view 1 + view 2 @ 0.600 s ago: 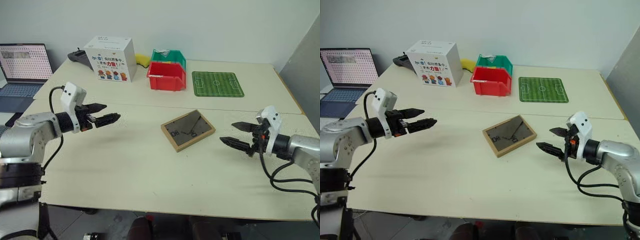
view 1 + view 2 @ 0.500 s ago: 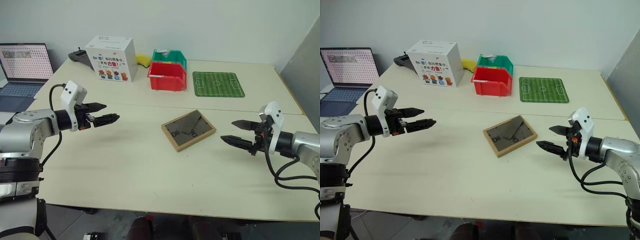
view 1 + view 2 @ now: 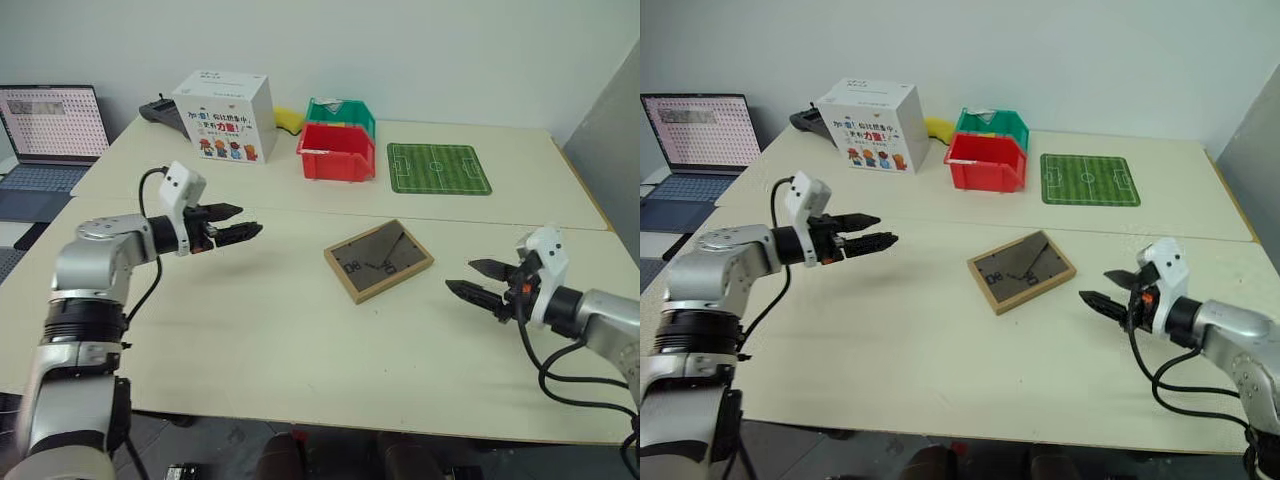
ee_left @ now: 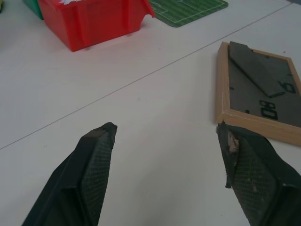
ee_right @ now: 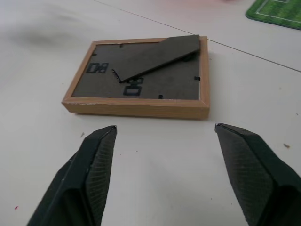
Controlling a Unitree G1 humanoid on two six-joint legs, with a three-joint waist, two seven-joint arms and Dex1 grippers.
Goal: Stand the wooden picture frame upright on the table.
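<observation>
We see the wooden picture frame [image 3: 378, 260] lying back-up at the counter's [image 3: 280, 330] centre. At its 12 o'clock, a red bin [image 3: 336, 153] fronts a green bin [image 3: 340, 111]; their contents are hidden. Our left hand [image 3: 243, 222] and right hand [image 3: 468, 279] hover spread, empty.
</observation>
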